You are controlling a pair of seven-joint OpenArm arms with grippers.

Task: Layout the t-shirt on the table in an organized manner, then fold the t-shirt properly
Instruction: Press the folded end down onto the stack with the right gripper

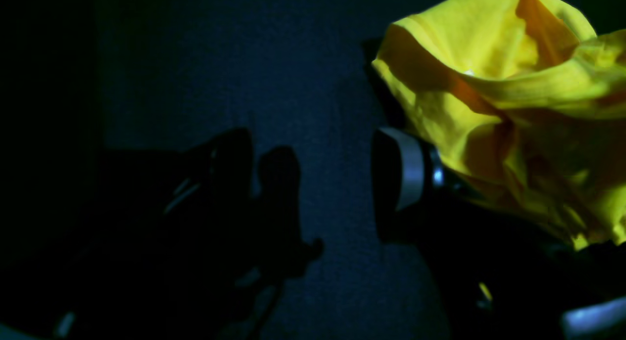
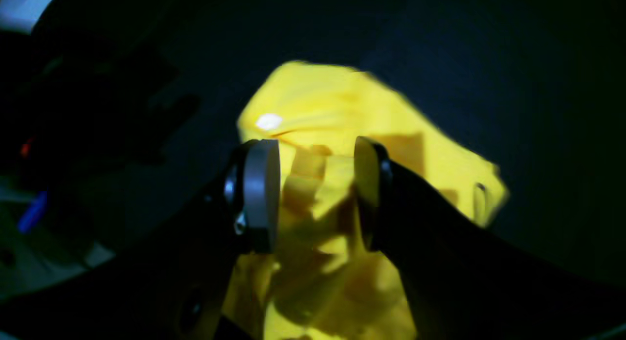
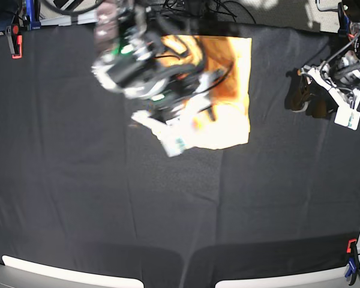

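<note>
**A:** What does the garment look like from your seat?

**B:** The plain orange-yellow short-sleeved cotton t-shirt (image 3: 231, 90) lies bunched on the black cloth-covered table (image 3: 72, 198), toward its far edge. In the base view I see a squarish heap, darker orange on top and washed out pale in the light below, and my blurred right gripper (image 3: 186, 117) sits over its left part.

**A:** And the right wrist camera?

**B:** There the creased yellow fabric (image 2: 342, 110) runs between and beyond the fingers (image 2: 261, 195). The two round pads stand apart with folds of cloth between them. I can't say they're pressing on it. That view is smeared, so seams are hard to read.

**A:** The other arm?

**B:** The base view puts my left gripper (image 3: 315, 96) well off to the shirt's side, over bare black cloth, apart from the garment. Its own camera shows a crumpled yellow lump (image 1: 508, 105) just past one grey-rimmed finger (image 1: 401, 173); the other finger is mostly lost in the dark, but those fingers are apart.

**A:** Anything at the edges?

**B:** A small red clamp (image 3: 15, 39) at the far corner, and another clamp (image 3: 351, 264), red and blue, at the near one.
</note>
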